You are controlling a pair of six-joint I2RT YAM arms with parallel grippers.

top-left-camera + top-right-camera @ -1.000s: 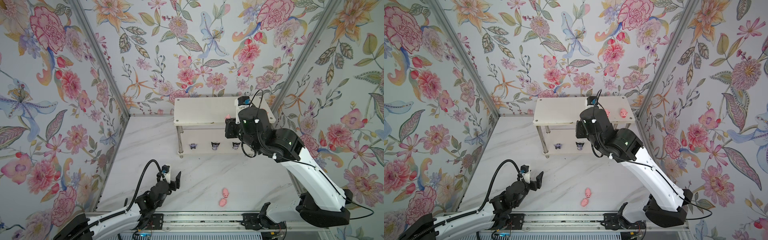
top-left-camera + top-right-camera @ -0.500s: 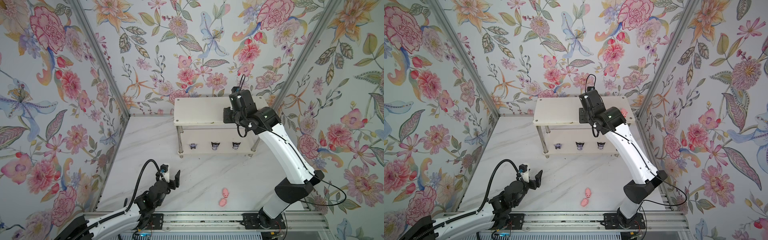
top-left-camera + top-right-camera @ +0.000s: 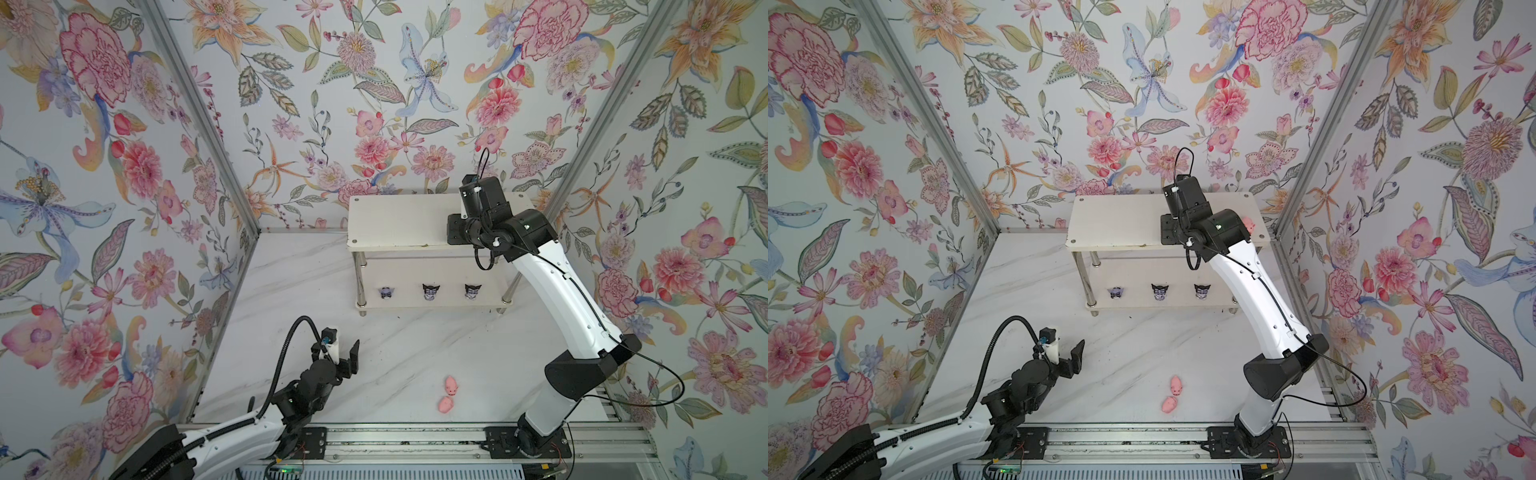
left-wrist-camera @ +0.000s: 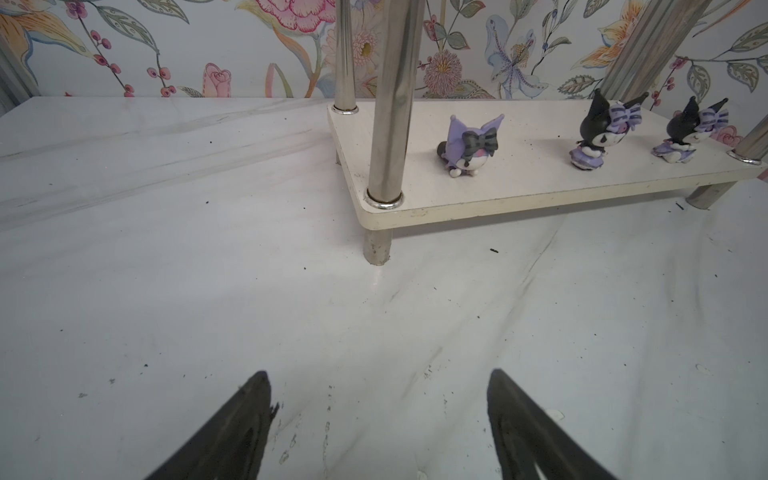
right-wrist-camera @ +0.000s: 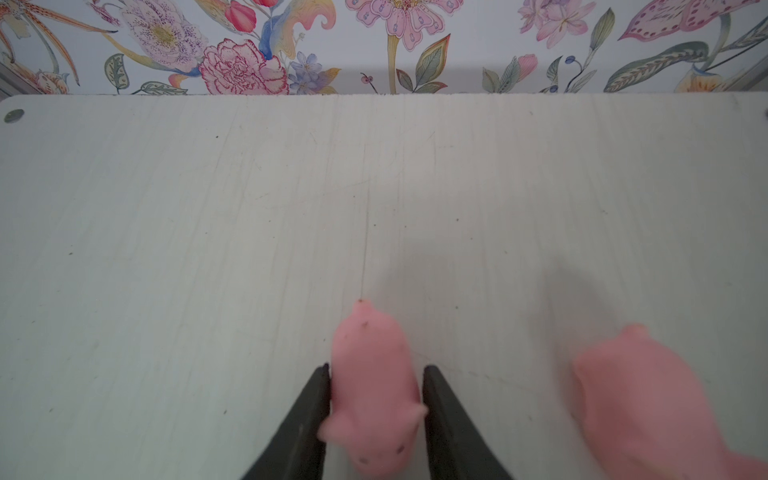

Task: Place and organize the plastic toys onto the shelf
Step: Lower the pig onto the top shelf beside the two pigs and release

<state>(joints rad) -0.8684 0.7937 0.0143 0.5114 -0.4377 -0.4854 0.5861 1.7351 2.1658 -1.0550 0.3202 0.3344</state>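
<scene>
Pink against pale marble, closest to the front rail: one pig and a second pig just beside it, loose on the desk, not yet shelved. Off to their left, left gripper hovering low over bare desk, jaws spread wide, holding nothing. Further back, shelf against the far wall. On its lower board, three purple-and-black figurines in a spaced row, two upright, the leftmost figurine seemingly tipped forward. Highest and farthest, top board, with right gripper down on it and a third pig lying flat between narrowly parted jaws. One finger against the flank, the other barely clear or barely touching; cannot tell whether pinching or free. Fourth pig near it on the same board, blurred. Reads as the release end of a placing step, with the figurines done and the pigs partly done. Next: widen the jaws fully, lift straight up and back without brushing either pig, then go down to the near desk for the loose pair. Approach from above, close across the narrow flanks, and take one without nudging its neighbour. Worth minding: small rounded bodies, probably apt to roll or cling to a finger.
</scene>
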